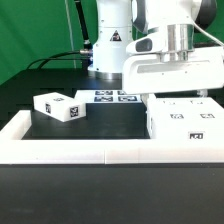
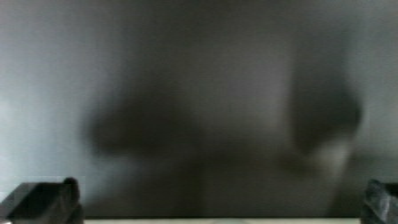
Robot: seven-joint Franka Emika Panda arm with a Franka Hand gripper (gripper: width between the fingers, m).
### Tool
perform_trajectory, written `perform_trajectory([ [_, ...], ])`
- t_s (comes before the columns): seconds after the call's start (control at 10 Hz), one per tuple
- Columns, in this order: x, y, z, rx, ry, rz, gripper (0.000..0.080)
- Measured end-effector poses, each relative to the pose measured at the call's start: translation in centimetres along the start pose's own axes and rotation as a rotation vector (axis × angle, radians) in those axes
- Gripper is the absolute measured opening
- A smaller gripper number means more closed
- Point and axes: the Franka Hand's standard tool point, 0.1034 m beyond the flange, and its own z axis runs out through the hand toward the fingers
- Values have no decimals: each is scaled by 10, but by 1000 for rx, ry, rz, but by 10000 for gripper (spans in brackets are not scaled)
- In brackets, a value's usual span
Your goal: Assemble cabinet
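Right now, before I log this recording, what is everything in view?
small cabinet block: one, white with black-and-white tags, on the table toward the exterior view's left.
large cabinet box: one, white with small tags, on the exterior view's right, just behind the border rail.
marker board: one, white with tags, flat on the table behind the block.
border rail: one, white, along the near edge and the exterior view's left side.
table: one, black.
curtain: one, green, backdrop.
arm: one, white, behind the large box.
tool: one, white, open, just behind the large box.
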Motion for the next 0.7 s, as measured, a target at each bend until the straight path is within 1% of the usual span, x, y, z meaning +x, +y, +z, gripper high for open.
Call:
perform_trajectory([
  [0.3, -1, -1, 2, 0, -2, -2, 797],
  [0.6, 4, 3, 3, -2, 26, -34, 797],
  [0.7, 4, 4, 4, -3, 29, -41, 685],
])
